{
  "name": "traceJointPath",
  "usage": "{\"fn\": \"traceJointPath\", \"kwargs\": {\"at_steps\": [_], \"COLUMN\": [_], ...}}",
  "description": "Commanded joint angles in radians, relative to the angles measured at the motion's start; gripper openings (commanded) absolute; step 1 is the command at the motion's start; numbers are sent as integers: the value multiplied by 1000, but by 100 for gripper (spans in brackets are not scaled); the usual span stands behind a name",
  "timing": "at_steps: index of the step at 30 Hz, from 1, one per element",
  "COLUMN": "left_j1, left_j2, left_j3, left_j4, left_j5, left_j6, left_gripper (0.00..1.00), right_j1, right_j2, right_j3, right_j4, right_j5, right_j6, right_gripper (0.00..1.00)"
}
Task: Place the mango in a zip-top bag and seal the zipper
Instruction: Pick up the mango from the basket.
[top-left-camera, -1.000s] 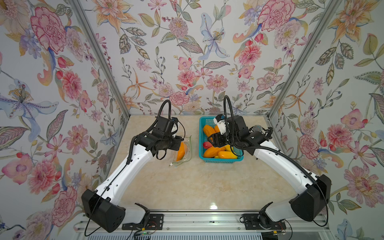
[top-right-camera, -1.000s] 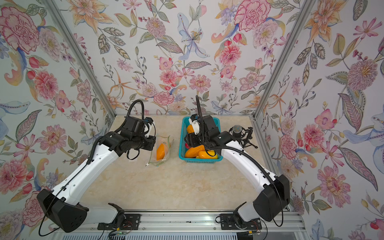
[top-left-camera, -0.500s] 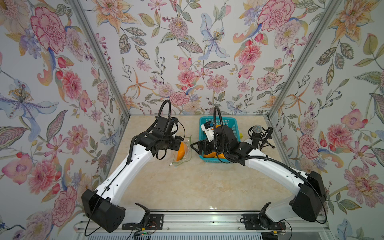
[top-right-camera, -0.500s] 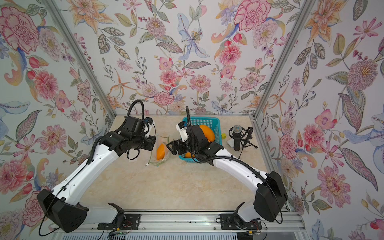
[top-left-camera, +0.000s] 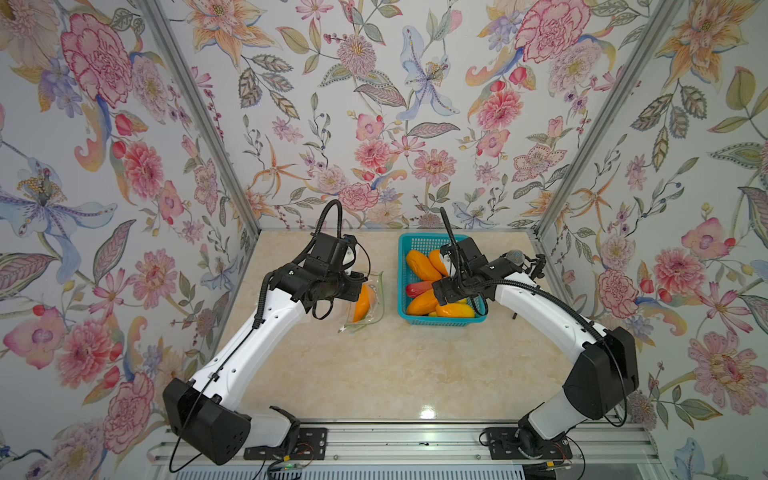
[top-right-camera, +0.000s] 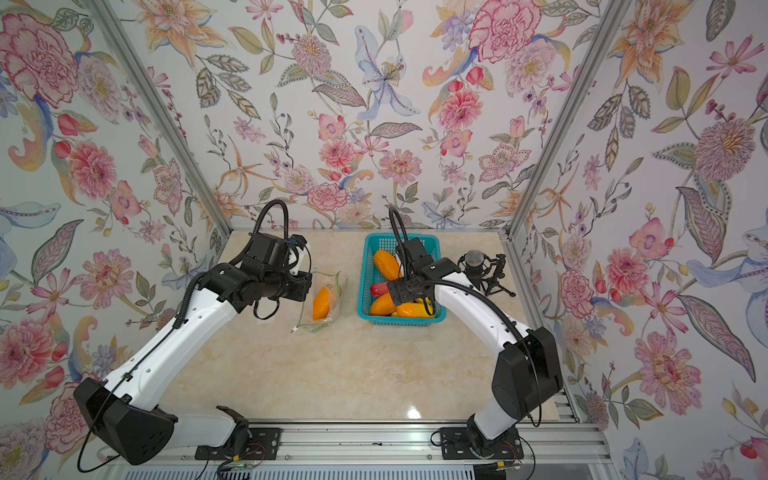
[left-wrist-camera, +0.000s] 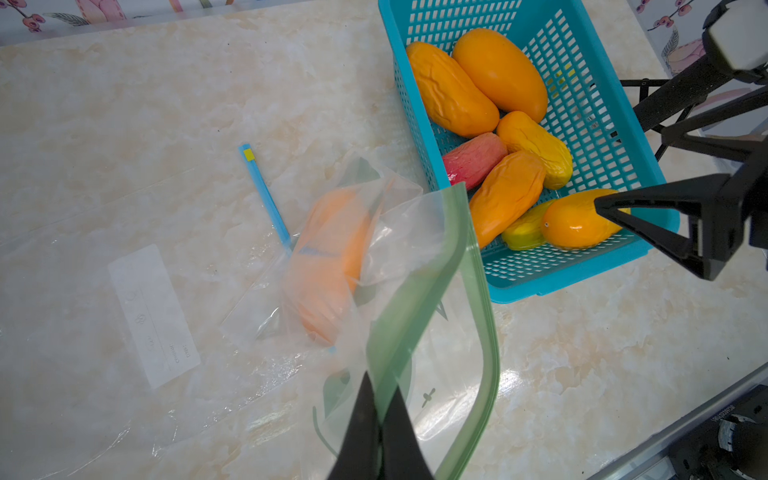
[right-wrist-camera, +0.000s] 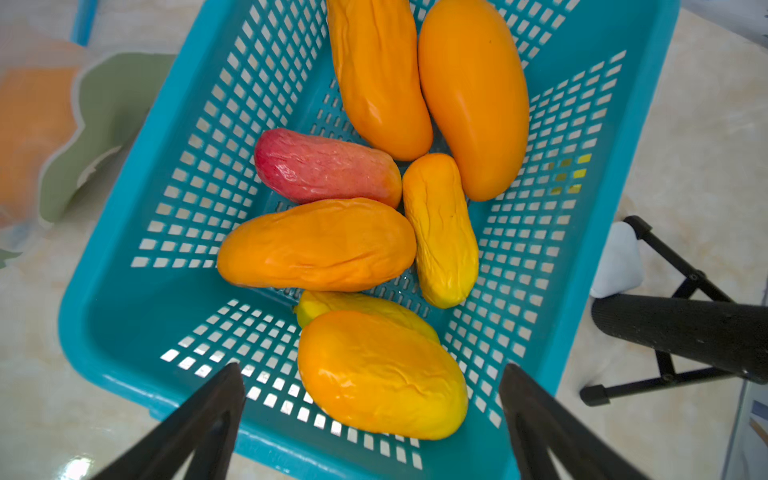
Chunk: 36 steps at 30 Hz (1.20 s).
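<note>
While the left gripper pinches the green zipper strip of the zip-top bag, mouth agape, mango already inside, the right gripper hangs spread and empty over the blue basket at the bag's three o'clock: loading not yet done, sealing still to wait.

The near half of the marble tabletop is lying open in both top views. Further back, a narrow bare strip is running between the zip-top bag and the teal basket. The left arm is hanging over the bag's left side. A microphone on its tripod is crowding the basket's right side, just beside it.
</note>
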Motion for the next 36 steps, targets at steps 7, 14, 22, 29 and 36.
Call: {"fn": "traceJointPath", "kwargs": {"at_steps": [7,14,22,29,36], "left_j1": [6,6,7,8,8], "left_j2": [-8,-2,-2,-13,1], "left_j3": [-1,-3,-4,-19,-14], "left_j4": [-4,3,7,6,13], "left_j5": [0,5,17,11,10], "left_j6": [4,8,3,-3,0], "left_gripper": [0,0,0,0,0], "right_j1": [-11,-11,-38,-30,-18], "right_j2": [72,170,275,235,63], "right_j3": [23,29,82,94,92], "right_j4": [-186,-195,-108,-78,-56], "right_j5": [5,32,44,-16,-28], "right_j6": [-96,-125,-120,-107,-60], "right_gripper": [95,95,91,60,57]}}
